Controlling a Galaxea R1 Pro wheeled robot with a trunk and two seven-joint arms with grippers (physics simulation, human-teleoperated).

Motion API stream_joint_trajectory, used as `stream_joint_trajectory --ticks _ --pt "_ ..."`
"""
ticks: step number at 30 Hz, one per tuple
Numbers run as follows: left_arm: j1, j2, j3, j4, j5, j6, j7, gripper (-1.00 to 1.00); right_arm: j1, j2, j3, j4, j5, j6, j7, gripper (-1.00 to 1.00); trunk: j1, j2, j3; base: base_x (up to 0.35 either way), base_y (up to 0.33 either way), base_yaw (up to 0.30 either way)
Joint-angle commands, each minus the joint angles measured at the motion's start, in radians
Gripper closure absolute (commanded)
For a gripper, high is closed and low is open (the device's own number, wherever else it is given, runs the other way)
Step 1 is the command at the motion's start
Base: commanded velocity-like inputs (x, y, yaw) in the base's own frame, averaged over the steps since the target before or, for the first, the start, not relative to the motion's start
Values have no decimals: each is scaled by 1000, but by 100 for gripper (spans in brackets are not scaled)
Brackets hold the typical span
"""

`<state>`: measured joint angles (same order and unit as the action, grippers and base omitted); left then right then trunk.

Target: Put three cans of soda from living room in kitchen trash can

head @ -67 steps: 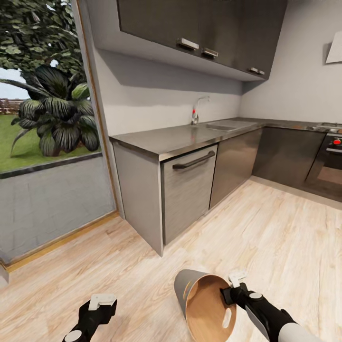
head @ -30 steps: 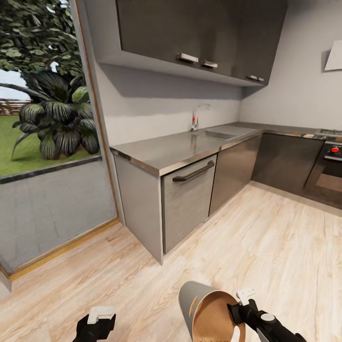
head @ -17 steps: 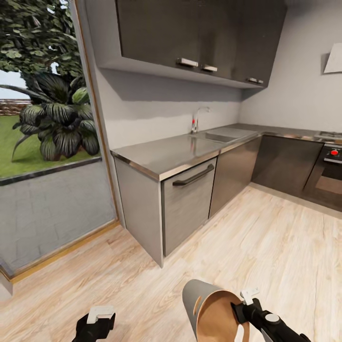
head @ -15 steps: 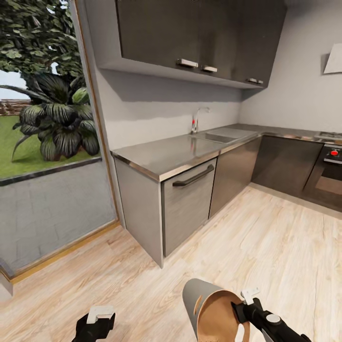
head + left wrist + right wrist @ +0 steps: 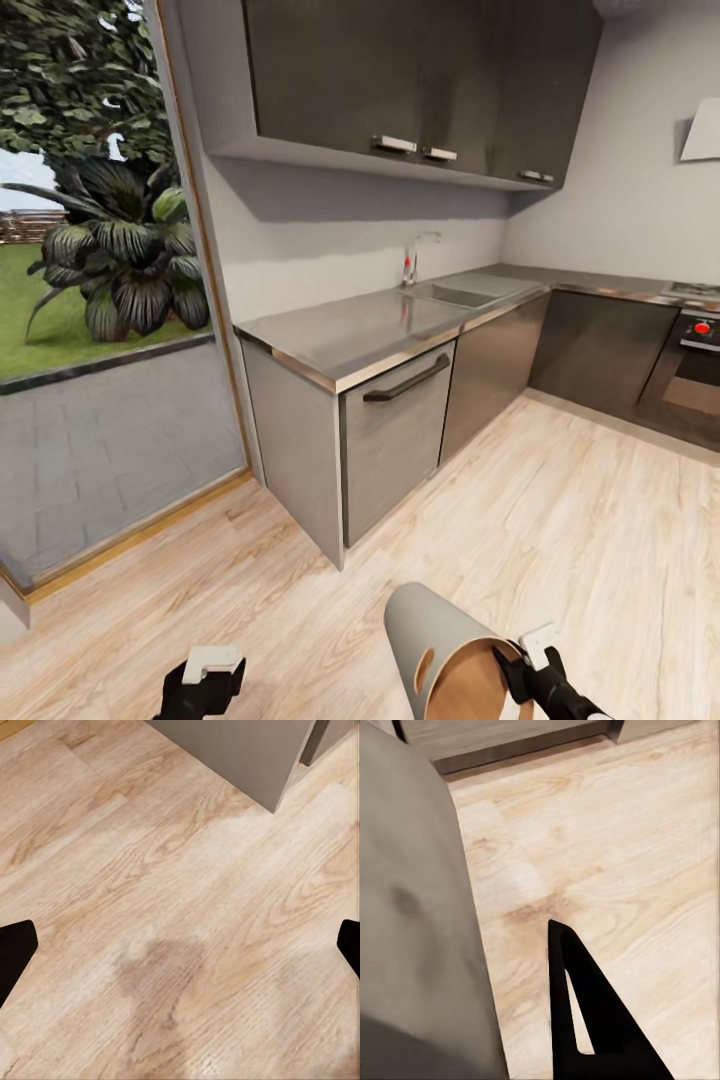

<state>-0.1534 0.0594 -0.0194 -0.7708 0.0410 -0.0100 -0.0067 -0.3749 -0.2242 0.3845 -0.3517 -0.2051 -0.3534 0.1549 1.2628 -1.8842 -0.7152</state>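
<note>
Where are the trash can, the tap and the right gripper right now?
trash can (image 5: 432, 622), head view, on its grey outer wall.
tap (image 5: 413, 255), head view, on its upright chrome stem by the sink.
right gripper (image 5: 522, 659), head view, at the can's rim, between its fingertips.

A home kitchen (image 5: 430, 330), rendered in simulation. Grey steel-fronted base cabinets (image 5: 395, 440) under a dark steel countertop (image 5: 350, 330), wrapping the corner in an L. Sink (image 5: 455, 293) with a tall chrome tap (image 5: 412, 258) set into the top; dark wall cupboards (image 5: 400, 75) overhead; an oven (image 5: 695, 370) with a red knob at far right. Light wood floor (image 5: 560, 520) throughout. Beside the counter, a wood-framed glass door (image 5: 100, 300) onto paving, lawn and leafy plants.
</note>
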Motion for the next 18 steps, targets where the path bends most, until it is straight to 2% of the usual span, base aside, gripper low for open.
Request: stream_joint_trajectory --ticks 1,8,13,18 --pt "0 0 -1 8 -1 -6 -1 -100 0 -2 -4 1 0 -1 -1 100 -4 7 3 0 0 0" --pt "0 3 -4 55 -4 -51 -11 -100 4 -9 -2 11 -2 -5 -1 100 -31 56 25 0 0 0" --pt "-1 5 -5 174 -2 -110 -18 -100 5 -6 0 12 -2 -6 -2 100 -50 91 41 0 0 0" --pt "-1 4 -5 208 0 -134 -19 -100 5 -2 1 12 -2 -6 -2 100 -69 126 57 0 0 0"
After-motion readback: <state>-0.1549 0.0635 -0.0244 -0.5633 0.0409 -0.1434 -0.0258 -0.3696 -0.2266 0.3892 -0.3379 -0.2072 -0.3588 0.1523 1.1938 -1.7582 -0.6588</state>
